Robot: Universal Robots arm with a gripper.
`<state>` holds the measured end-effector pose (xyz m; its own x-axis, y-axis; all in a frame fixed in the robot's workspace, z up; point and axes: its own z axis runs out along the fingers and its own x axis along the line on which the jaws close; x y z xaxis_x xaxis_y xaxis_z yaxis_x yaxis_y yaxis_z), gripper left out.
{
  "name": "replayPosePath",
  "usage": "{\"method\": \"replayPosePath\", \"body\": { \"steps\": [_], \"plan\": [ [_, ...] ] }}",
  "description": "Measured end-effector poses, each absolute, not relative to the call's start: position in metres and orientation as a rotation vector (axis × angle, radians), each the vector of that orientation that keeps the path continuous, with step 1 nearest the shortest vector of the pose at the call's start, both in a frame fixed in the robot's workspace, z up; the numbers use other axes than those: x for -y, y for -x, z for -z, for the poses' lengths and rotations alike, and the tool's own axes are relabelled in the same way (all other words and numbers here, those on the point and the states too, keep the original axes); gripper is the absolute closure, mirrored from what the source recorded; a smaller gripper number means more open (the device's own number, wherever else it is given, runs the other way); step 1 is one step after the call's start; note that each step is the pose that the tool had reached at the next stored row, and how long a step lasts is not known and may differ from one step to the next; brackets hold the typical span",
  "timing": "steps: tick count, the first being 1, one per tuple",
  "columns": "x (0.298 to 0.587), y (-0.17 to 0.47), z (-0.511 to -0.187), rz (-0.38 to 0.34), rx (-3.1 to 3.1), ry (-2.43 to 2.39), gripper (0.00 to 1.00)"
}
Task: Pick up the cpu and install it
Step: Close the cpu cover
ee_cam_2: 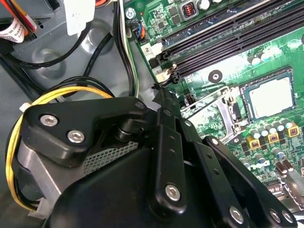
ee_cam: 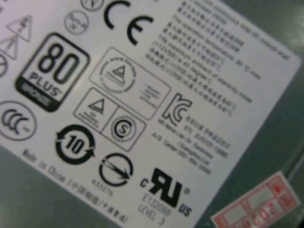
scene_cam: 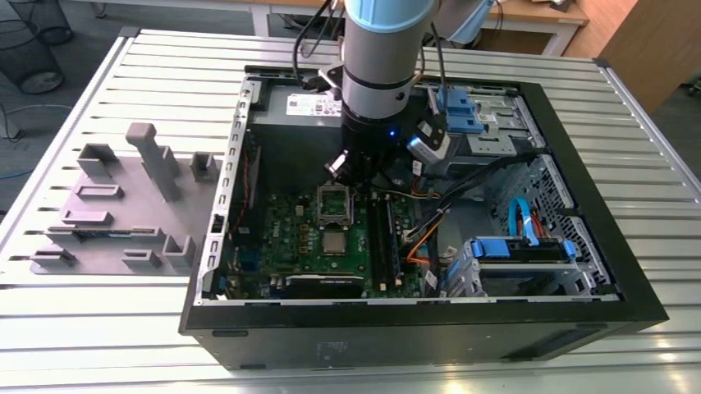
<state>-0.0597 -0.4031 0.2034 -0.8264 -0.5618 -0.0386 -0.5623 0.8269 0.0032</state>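
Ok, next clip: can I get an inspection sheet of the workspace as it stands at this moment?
Surface: slatted metal table carrying an open computer case.
Job's things: the cpu appears to lie in its socket on the green motherboard; the hinged socket frame stands open beside it.
Clutter: grey fixture blocks on the table, at the exterior view's left of the case.
Grippers: the gripper hangs over the motherboard near the socket frame, apart from the cpu.
Cables: yellow and black wires beside the gripper; a blue cable by the drive bays.
Surroundings: wire basket on the floor; wooden desk behind the table.
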Motion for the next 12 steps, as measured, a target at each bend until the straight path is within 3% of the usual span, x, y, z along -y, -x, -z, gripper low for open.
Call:
{"method": "replayPosePath", "body": {
  "steps": [12],
  "plan": [
    [0.4118,0.0648,-0.2105,-0.018,-2.959,0.911,0.9]
  ]
}}
